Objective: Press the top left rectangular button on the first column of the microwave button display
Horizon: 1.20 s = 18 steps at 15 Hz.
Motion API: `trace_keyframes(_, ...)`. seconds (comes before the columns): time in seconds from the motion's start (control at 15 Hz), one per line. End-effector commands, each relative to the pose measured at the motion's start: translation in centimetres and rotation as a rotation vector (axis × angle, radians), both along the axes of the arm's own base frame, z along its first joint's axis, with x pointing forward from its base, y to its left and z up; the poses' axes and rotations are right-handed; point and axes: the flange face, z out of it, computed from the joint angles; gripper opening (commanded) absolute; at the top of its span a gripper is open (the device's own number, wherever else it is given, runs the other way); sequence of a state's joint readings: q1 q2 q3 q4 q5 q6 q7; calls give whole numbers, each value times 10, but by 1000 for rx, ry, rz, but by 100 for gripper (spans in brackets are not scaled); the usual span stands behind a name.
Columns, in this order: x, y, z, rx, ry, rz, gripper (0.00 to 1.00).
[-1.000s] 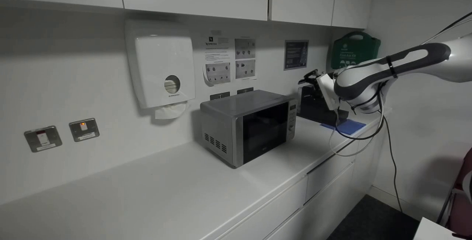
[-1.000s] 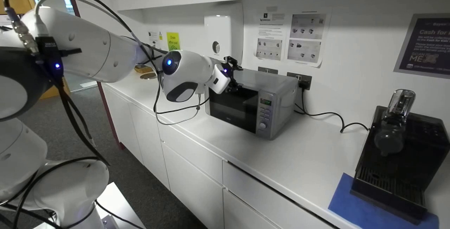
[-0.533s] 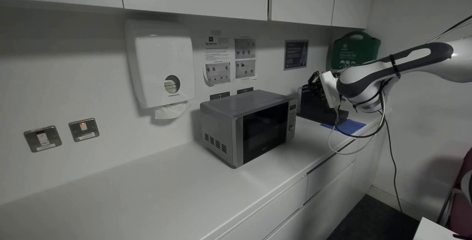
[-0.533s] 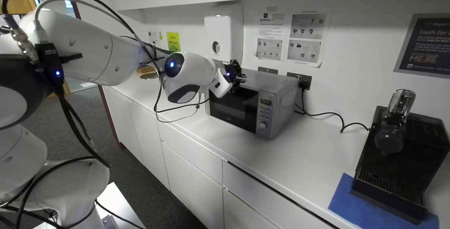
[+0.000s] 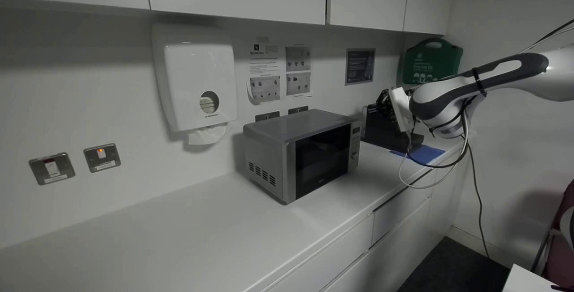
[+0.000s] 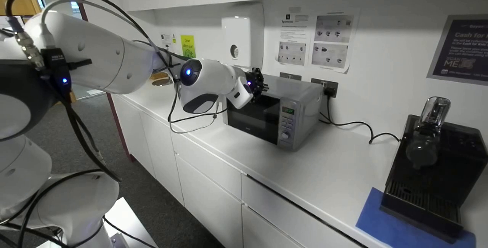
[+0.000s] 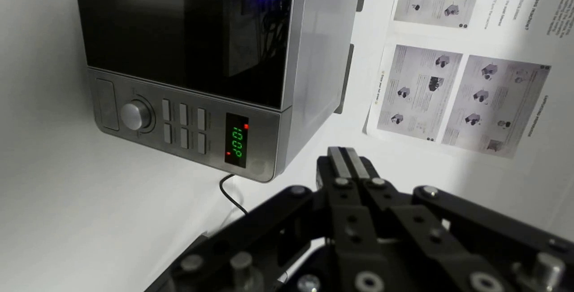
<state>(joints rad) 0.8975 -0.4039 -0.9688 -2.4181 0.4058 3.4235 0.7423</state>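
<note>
1. your gripper (image 7: 348, 159) is closed, holding nothing, lower right in the wrist view; the microwave (image 7: 193, 76) fills the upper left, so pushing straight ahead probably misses the control panel (image 7: 216, 135).
2. that view lies sideways, so you may pick wrongly: the top left button (image 7: 201, 118) is likely the upper one nearest the display (image 7: 236, 140).
3. coming in slanted, you could also press the neighbouring button (image 7: 201, 143).

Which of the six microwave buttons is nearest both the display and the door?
The upper-right button in the wrist view: others sit farther from the display, the door or both.
</note>
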Motion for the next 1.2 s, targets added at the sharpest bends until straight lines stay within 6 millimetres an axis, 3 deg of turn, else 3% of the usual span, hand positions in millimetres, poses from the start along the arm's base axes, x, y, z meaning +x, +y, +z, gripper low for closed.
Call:
trace_keyframes(0.0,0,0,0,0,0,0,0)
trace_keyframes(0.27,0,0,0,0,0,0,0)
trace_keyframes(0.73,-7,-3,-44,-10,82,32,0)
trace_keyframes(1.13,-6,-15,-58,-63,62,20,0)
